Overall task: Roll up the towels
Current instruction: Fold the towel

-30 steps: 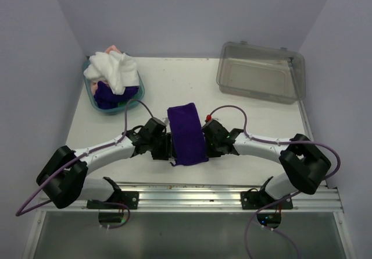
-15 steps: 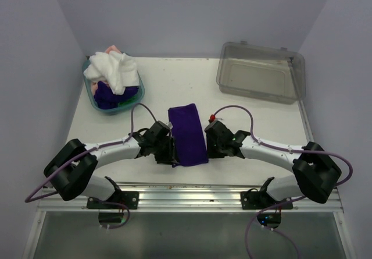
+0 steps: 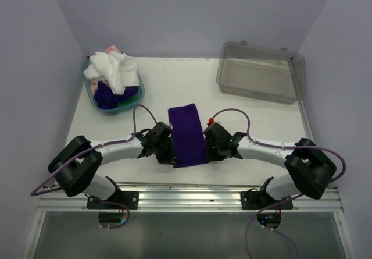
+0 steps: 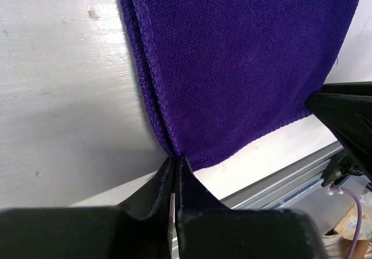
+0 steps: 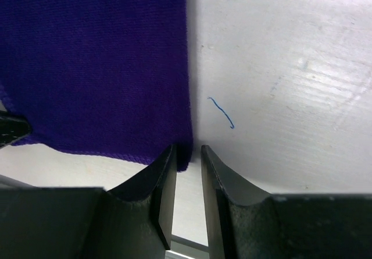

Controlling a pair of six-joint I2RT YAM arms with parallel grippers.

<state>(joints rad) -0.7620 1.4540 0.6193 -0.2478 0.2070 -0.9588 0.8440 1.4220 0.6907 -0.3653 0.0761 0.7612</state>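
Top view: the purple towel [image 3: 187, 132] lies folded into a long strip, flat on the table [image 3: 174, 84], its short end by the near edge, centre. The left gripper [image 3: 170, 154] and right gripper [image 3: 208, 153] flank that near end, one per corner. We judge that's so both corners can lift together and start the roll evenly. More towels wait in the teal basket [image 3: 136, 99] at the far-left corner, with a white towel [image 3: 113, 70] on top. A grey bin [image 3: 261, 73] sits far right, well apart from the arms.

Left wrist: the jaws are pressed together w/ the towel's near-left corner [image 4: 174, 153] running into the tips, so it looks pinched. The opposite gripper's finger shows at the towel's right side.

Right wrist: the fingers [image 5: 165, 171] stand apart, and the near-right corner [image 5: 183, 163] sits in the gap, not yet clamped. The cloth is to the left of the jaws and bare table to the right. We think this side must close before any lift, or the strip will skew.
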